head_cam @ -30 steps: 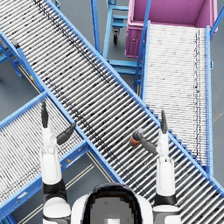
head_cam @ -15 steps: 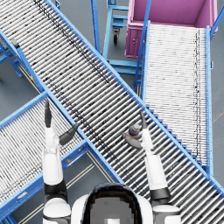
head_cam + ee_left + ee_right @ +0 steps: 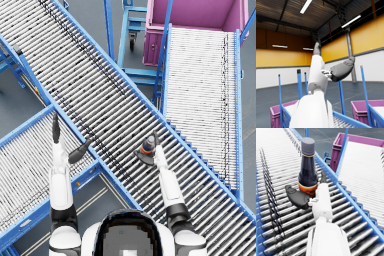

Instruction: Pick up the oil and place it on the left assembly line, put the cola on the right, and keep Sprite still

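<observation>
Centrally, our right hand (image 3: 151, 156) spreads wide around the upright dark, grey-capped plastic bottle (image 3: 148, 144), while at lower left our left hand (image 3: 63, 145) hangs wide, empty.

A purple crate (image 3: 197, 12) is set just beside a blue wheeled frame (image 3: 131, 27) on the grey floor (image 3: 15, 107). In the left wrist view, yellow walls (image 3: 281, 60) are shown behind, and strip lights (image 3: 306, 5) are hung under a dark ceiling (image 3: 278, 12).

Even, bright rendered light, sharp throughout; ceiling strip lights (image 3: 352, 21) glow overhead, shadows soft.
</observation>
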Robot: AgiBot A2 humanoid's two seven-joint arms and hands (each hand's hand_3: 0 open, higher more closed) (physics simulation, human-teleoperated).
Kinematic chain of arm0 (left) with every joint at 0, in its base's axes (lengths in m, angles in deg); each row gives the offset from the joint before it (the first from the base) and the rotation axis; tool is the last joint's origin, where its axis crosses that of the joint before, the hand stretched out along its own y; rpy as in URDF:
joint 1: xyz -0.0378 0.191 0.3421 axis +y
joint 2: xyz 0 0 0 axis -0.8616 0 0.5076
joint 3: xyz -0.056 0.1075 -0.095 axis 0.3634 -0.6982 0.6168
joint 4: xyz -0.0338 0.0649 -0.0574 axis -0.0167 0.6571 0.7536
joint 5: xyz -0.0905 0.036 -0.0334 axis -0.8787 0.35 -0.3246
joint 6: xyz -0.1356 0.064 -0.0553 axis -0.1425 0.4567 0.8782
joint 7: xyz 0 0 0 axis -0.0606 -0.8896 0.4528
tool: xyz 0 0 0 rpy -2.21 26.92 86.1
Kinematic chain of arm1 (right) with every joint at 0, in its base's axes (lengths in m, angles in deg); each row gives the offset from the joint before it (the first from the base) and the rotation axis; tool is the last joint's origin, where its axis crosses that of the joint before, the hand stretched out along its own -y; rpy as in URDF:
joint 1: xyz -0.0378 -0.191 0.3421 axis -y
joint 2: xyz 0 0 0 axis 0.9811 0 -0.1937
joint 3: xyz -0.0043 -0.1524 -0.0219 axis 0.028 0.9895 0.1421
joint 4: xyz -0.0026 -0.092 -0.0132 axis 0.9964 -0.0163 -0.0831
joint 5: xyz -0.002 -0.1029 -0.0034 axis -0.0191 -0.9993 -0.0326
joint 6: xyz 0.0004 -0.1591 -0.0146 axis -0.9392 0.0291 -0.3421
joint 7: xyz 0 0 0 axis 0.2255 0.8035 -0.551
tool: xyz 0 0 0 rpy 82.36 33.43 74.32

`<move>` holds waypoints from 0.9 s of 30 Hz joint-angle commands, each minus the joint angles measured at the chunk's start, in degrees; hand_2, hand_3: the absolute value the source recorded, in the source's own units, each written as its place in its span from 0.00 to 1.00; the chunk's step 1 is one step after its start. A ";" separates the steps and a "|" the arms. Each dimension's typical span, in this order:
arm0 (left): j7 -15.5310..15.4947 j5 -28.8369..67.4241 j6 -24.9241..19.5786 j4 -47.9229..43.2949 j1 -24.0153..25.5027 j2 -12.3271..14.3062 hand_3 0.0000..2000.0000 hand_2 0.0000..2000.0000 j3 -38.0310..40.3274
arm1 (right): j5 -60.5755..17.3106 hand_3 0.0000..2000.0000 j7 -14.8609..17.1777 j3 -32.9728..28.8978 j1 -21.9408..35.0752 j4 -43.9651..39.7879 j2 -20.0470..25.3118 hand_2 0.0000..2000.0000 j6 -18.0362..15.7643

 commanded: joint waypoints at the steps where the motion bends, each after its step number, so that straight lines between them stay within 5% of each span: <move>1: 0.00 0.00 0.00 0.26 -0.59 0.01 0.00 0.00 0.53 | -0.03 0.33 -0.07 0.55 2.97 -4.21 0.95 1.00 0.71; 5: 0.00 0.00 0.00 0.35 0.04 0.21 0.00 0.00 0.54 | -0.06 0.98 -0.15 1.96 4.18 -4.82 1.29 1.00 1.97; 7: 0.00 0.00 0.00 0.38 0.01 0.27 0.00 0.00 0.72 | -0.07 1.00 -0.34 0.91 4.32 -4.28 1.35 1.00 2.66; 10: 0.00 0.00 0.00 0.01 -0.82 0.29 0.00 0.00 1.01 | -0.07 1.00 0.03 -6.15 4.64 8.32 1.71 1.00 2.76; 15: 0.00 0.00 0.00 -0.04 -0.28 0.54 0.00 0.00 0.63 | 0.00 1.00 0.36 -15.71 12.63 15.56 1.87 1.00 -7.92; 21: 0.00 -0.01 0.00 -1.38 -1.57 0.63 0.00 0.00 0.34 | 0.02 1.00 0.59 -23.85 19.55 12.87 0.10 1.00 -3.78; 27: 0.00 -0.01 0.00 -1.95 -2.07 0.80 0.00 0.00 0.57 | 0.03 1.00 0.46 -31.43 29.73 -0.32 -3.74 1.00 -3.24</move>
